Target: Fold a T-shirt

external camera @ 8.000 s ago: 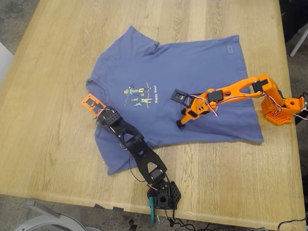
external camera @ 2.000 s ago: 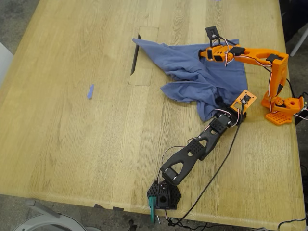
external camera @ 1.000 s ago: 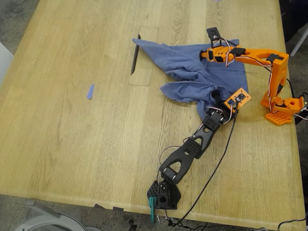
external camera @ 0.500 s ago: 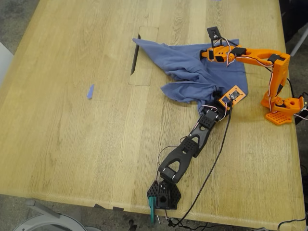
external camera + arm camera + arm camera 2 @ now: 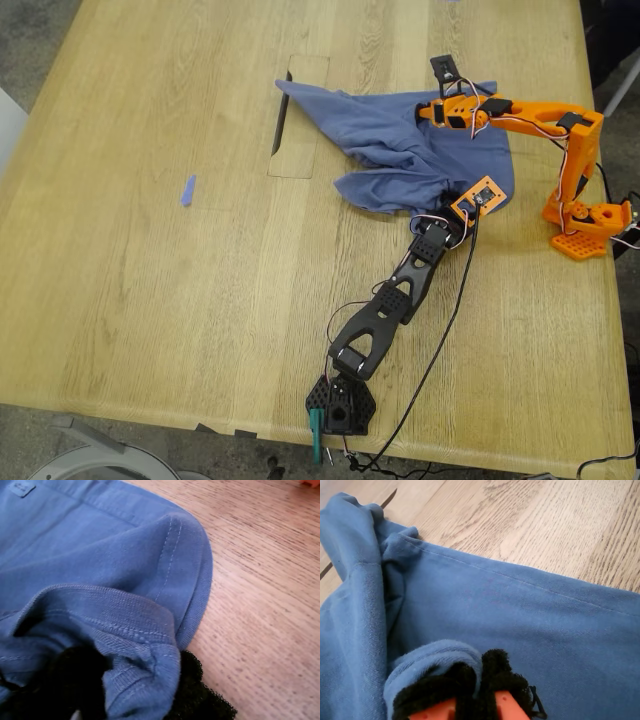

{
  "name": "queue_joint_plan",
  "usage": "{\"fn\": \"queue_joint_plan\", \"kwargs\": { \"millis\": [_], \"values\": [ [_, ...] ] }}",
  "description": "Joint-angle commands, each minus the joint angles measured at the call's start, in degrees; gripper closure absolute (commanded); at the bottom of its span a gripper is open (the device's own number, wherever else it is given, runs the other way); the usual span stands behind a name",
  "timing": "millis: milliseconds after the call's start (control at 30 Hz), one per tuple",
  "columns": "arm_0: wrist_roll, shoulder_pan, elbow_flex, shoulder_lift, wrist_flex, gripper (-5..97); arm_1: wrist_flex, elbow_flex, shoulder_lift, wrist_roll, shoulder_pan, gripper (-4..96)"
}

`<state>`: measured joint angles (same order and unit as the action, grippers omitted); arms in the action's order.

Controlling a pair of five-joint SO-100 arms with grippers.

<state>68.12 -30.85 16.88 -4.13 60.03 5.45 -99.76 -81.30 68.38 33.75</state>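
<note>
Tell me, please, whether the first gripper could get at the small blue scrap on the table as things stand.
Probably not: my first gripper is shut on the T-shirt, and the blue scrap lies well off toward the exterior view's left.

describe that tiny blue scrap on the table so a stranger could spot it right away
On the wooden table, look toward the exterior view's left, well away from the crumpled T-shirt and both arms. The tiny blue scrap lies alone on bare wood: a thin upright sliver, brighter blue than the shirt.
</note>
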Motion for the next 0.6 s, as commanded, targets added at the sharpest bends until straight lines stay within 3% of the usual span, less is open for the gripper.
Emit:
{"fn": "queue_joint_plan", "kwargs": {
  "millis": [0,333,567],
  "values": [
    [0.18,3.25,1.67,0.0,3.6,79,-0.88,0.62,-5.27,0.18,-0.26,91.4],
    [3.25,3.52,1.76,0.35,4.75,92,0.35,-0.62,-8.17,0.26,-0.26,91.4],
    [6.68,4.48,1.93,4.39,7.56,92,0.97,-3.96,-13.71,0.26,-0.09,91.4]
  ]
}}
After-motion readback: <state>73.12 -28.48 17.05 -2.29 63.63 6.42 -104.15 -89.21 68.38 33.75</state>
